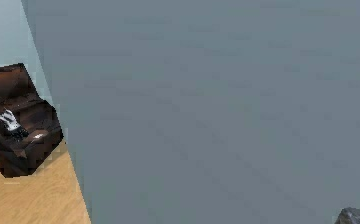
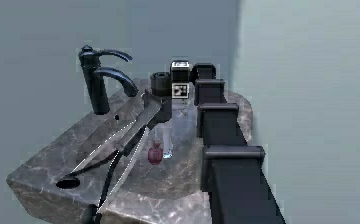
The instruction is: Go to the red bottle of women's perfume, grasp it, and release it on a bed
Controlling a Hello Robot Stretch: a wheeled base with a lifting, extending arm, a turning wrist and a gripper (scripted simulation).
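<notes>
Abutting blue-grey walls [image 2: 288, 50], a marble sink [image 2: 43, 165] shows a red bottle [image 2: 156, 153].

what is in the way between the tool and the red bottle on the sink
Nothing visible stands between them: the red bottle sits on the sink counter right by the tool. The dark tap is farther back, out of the way.

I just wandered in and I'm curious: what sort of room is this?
Probably a bathroom: a stone sink with a dark faucet and a small red bottle. A brown armchair suggests a home.
</notes>
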